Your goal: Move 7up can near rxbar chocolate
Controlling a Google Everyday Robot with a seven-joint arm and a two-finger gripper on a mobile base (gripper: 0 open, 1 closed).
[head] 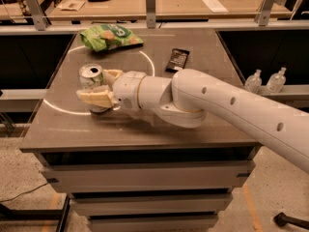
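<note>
Where the white arc crosses the left of the table (159, 129), the 7up can (91, 74) stands upright between the 2 spread jaws of the gripper (99, 87), 1 in front, 1 behind; the rxbar chocolate (177, 59) lies well apart, rightward.

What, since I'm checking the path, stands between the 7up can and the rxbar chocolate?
Nothing loose shows between them. The gripper is at the 7up can; only the robot's wrist lies toward the rxbar chocolate. The green bag sits off that line.
</note>
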